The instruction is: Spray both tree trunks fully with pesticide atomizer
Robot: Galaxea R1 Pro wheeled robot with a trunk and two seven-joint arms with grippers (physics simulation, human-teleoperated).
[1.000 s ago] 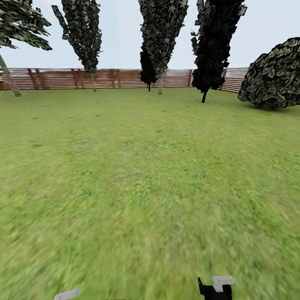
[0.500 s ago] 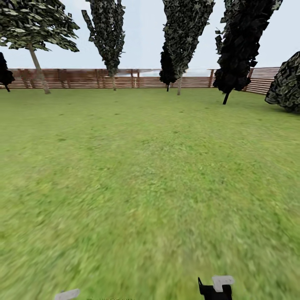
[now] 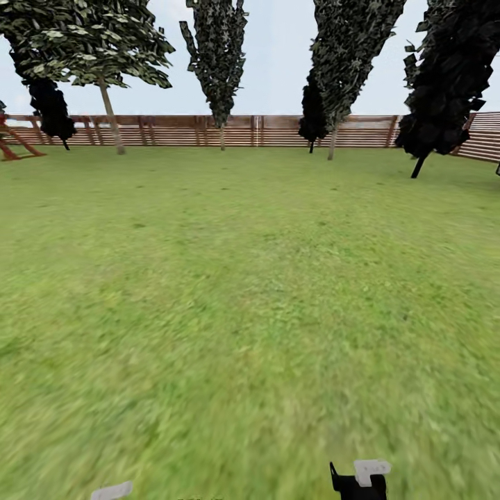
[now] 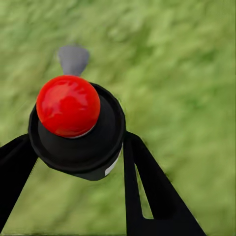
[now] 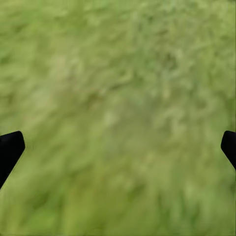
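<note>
Pesticide atomizer [image 4: 77,130] sits clamped in the left claw [image 4: 73,162]: black round body, glossy red dome cap, grey nozzle poking forward, black fingers [image 4: 147,191] against both sides. Blurred green grass [image 4: 187,73] underneath. Right claw [image 5: 118,147] spread wide, holding nothing, over lawn [image 5: 118,98]. Head view: slatted brown fence [image 3: 278,130] at far edge, two grey-tan trunked trees [image 3: 222,135] [image 3: 332,142] before it

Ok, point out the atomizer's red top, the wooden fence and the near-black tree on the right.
red top [image 4: 68,104], left wrist view, centre of the dome.
wooden fence [image 3: 180,130], head view, slats at mid-span.
near-black tree [image 3: 444,83], head view, dark foliage.
</note>
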